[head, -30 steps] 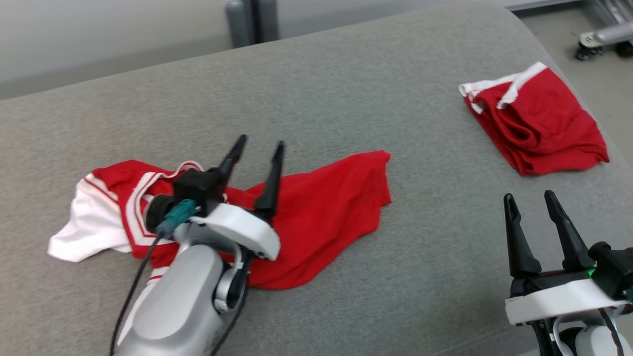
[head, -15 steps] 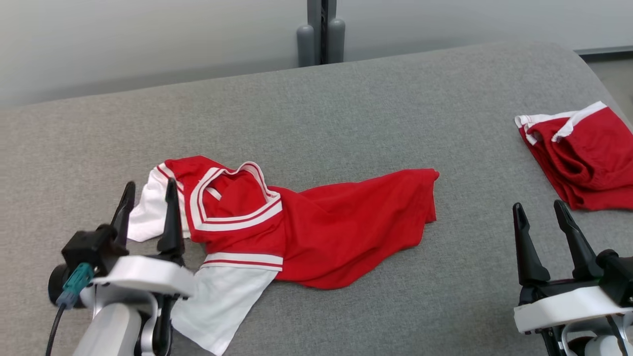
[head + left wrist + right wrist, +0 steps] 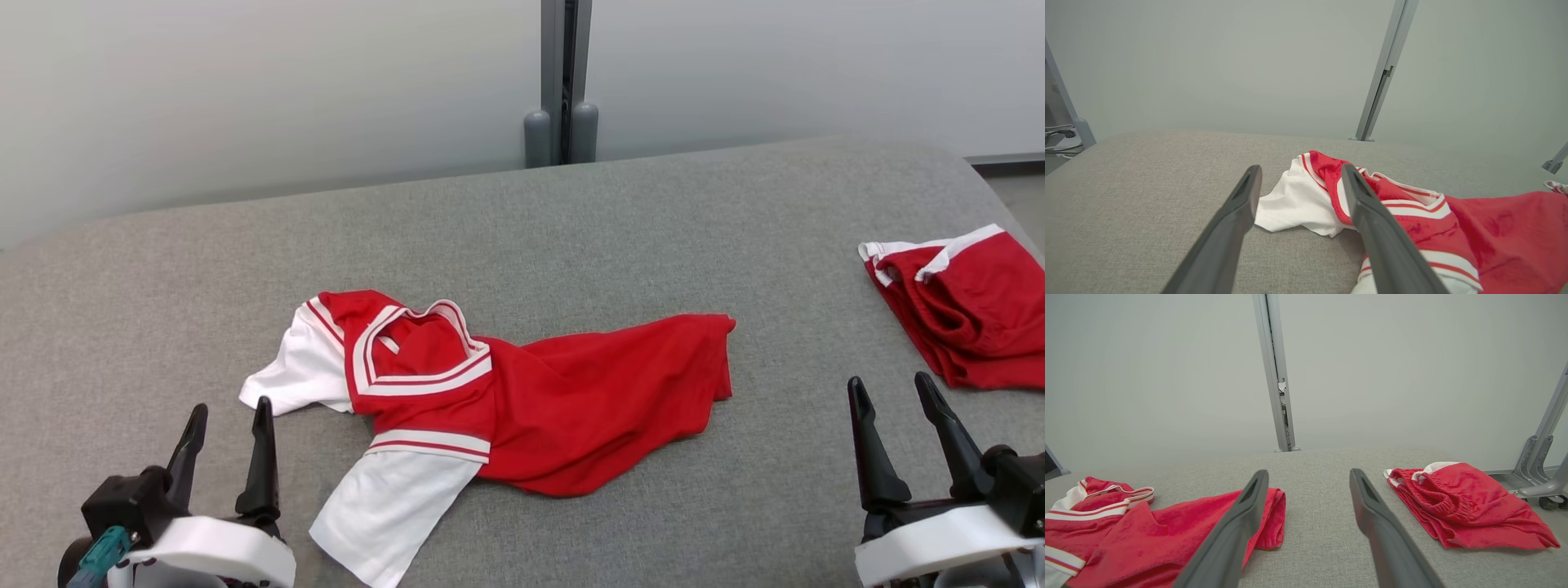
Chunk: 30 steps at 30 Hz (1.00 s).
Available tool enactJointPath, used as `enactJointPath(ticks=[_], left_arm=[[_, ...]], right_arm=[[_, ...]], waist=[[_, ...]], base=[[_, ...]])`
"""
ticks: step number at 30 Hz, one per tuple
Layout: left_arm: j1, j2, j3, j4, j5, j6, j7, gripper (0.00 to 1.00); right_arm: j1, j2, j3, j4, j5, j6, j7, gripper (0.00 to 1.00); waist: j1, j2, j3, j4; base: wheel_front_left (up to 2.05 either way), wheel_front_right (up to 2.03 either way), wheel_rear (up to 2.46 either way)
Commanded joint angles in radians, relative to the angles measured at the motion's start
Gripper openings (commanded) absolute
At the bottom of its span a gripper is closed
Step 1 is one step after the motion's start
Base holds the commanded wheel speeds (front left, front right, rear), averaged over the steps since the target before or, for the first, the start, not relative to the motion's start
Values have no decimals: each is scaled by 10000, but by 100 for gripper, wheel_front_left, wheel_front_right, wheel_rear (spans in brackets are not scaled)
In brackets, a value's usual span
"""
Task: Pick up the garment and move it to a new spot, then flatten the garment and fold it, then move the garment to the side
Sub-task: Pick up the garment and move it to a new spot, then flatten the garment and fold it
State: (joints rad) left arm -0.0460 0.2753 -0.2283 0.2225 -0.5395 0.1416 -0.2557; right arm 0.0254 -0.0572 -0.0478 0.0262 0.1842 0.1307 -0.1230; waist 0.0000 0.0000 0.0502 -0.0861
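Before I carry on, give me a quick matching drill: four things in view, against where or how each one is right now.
Things:
1. jersey
2. shorts
3. left gripper
4. post

States:
a. folded, far right
b. fingers open, empty, by the white sleeve
c. crumpled, centre
d. upright, at the back

Pairs: 1-c, 2-a, 3-b, 4-d

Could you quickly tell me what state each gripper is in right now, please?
Left gripper: open, empty, beside the crumpled red-and-white jersey.
Right gripper: open, empty, over the grey fabric surface.
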Motion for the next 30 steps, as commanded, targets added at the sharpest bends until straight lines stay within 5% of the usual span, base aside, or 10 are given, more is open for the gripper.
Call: enactJointPath(ticks=[1, 30], left_arm=[[84, 93, 46, -9, -36, -42, -7, 100], [930, 125, -188, -516, 180, 85, -34, 100]], right_arm=[[99, -62, -19, -33, -25, 4, 40, 100], [1035, -10, -190, -674, -227, 4, 647, 100]], waist=[[0, 0, -106, 39], [0, 0, -791, 344]], base=[[0, 0, 0], [0, 0, 0]])
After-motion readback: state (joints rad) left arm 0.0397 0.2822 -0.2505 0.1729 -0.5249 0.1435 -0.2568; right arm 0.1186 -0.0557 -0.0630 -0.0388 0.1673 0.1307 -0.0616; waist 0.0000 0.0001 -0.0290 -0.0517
